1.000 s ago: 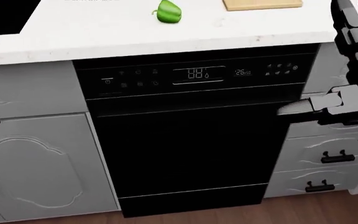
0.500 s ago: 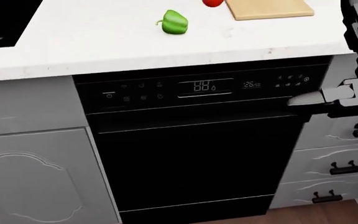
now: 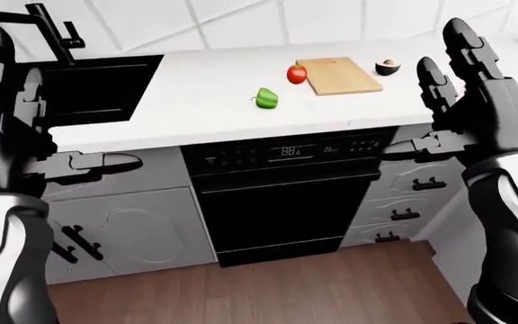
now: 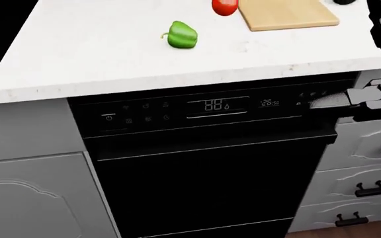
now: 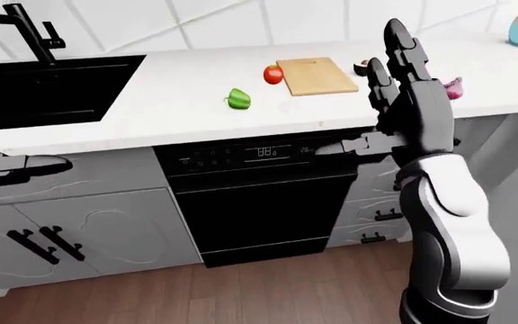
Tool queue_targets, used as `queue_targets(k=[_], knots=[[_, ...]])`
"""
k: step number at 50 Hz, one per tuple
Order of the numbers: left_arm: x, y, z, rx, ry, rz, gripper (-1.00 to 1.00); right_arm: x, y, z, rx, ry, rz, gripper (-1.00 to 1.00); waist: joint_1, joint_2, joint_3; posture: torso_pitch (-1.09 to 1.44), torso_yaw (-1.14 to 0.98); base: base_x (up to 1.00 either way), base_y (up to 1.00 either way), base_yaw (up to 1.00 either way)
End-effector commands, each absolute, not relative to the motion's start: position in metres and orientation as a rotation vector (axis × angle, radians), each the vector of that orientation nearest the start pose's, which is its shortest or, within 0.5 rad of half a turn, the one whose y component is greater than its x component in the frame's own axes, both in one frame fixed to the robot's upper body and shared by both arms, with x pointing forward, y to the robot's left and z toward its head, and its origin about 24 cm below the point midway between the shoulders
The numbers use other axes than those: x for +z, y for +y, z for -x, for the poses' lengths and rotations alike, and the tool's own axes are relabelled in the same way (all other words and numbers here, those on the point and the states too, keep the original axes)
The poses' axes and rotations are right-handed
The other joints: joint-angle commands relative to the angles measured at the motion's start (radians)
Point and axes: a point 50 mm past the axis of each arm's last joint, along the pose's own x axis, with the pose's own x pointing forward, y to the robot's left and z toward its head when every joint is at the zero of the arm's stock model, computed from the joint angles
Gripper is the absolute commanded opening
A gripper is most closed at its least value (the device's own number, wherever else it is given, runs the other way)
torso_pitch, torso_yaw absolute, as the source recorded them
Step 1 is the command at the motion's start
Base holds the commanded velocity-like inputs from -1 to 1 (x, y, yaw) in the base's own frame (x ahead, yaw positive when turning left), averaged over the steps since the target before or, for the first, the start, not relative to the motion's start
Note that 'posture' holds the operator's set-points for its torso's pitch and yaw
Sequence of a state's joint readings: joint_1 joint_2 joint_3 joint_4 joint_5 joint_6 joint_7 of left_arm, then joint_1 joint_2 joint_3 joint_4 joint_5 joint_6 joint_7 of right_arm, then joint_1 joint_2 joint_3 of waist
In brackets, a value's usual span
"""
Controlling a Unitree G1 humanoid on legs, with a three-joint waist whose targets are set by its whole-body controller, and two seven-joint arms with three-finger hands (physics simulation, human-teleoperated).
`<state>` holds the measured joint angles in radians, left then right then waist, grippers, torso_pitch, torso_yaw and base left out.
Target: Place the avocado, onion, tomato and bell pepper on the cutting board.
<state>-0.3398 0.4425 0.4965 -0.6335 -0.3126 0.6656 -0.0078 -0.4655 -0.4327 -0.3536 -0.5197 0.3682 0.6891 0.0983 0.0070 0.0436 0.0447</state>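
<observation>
White stone forms the desk (image 3: 196, 101) above a black dishwasher (image 3: 286, 196). On it the pepper (image 3: 265, 98) lies apart from the board (image 3: 338, 75); the tomato (image 3: 297, 73) is touching the board's left edge, the avocado (image 3: 387, 66) is just right of it, and the onion (image 5: 452, 88) is seen farther right. All are judged light, smooth and apt to roll, best gripped round the middle. Both the left hand (image 3: 12, 115) and the right hand (image 3: 466, 101) are raised, fingers spread wide, empty.

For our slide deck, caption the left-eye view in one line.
Both hands raised open before a counter holding bell pepper, tomato, cutting board and avocado.
</observation>
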Motion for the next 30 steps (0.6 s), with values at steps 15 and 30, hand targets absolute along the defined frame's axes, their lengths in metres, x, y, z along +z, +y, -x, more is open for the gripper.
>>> queue_targets(k=[15, 30], knots=[[0.2649, 0.252, -0.2279, 0.2, -0.525, -0.162, 1.0, 0.2695, -0.2261, -0.2594, 0.018, -0.475, 0.117, 1.0, -0.007, -0.053, -0.01, 0.0, 0.0, 0.13, 0.0, 0.0], [0.2683, 0.2523, -0.2276, 0.201, -0.529, -0.16, 1.0, 0.2725, -0.2262, -0.2592, 0.019, -0.482, 0.119, 1.0, 0.001, -0.036, -0.012, 0.0, 0.0, 0.14, 0.0, 0.0]])
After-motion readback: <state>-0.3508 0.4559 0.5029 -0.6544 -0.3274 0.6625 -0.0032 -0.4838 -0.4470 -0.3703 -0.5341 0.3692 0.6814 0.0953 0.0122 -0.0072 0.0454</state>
